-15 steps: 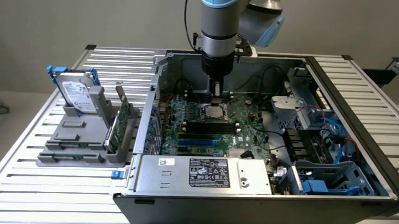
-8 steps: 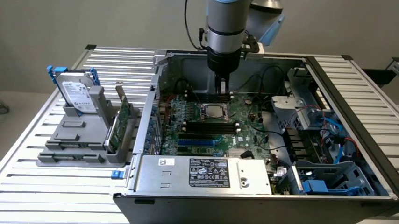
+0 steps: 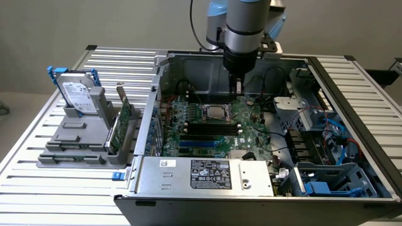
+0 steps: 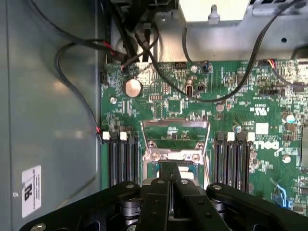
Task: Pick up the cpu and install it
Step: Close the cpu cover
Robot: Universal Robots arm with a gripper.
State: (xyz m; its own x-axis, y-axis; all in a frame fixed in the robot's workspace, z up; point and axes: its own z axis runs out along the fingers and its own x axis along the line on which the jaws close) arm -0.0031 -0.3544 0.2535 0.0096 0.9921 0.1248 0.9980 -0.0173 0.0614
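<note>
A robot arm reaches down into an open grey metal computer case (image 3: 146,136) lying on a slatted aluminium table (image 3: 44,188). Its black gripper (image 3: 238,89) (image 4: 169,168) hangs low over the green motherboard (image 3: 251,129) (image 4: 231,96), at the far edge of the processor socket. The two fingers are pressed flat together, and nothing can be seen between them.

The cpu (image 3: 213,113), a small flat square chip with a silvery metal top, appears to lie in that socket at the middle of the board, just near of the fingertips. It does not look lifted or held.

With the fingers together the gripper makes one narrow tip, which probably suits pressing or nudging in this tight spot.

Outside the case, on the exterior view's left, a grey plastic holder (image 3: 72,141) props up a silver hard drive with a blue bracket (image 3: 76,96) and a thin green circuit card (image 3: 123,120), probably so each can be gripped by its edges.

In the wrist view the gripper's black body covers much of the socket. Whether the pale patch beside the fingertips is the chip cannot be told, nor whether the tips touch anything.
</note>
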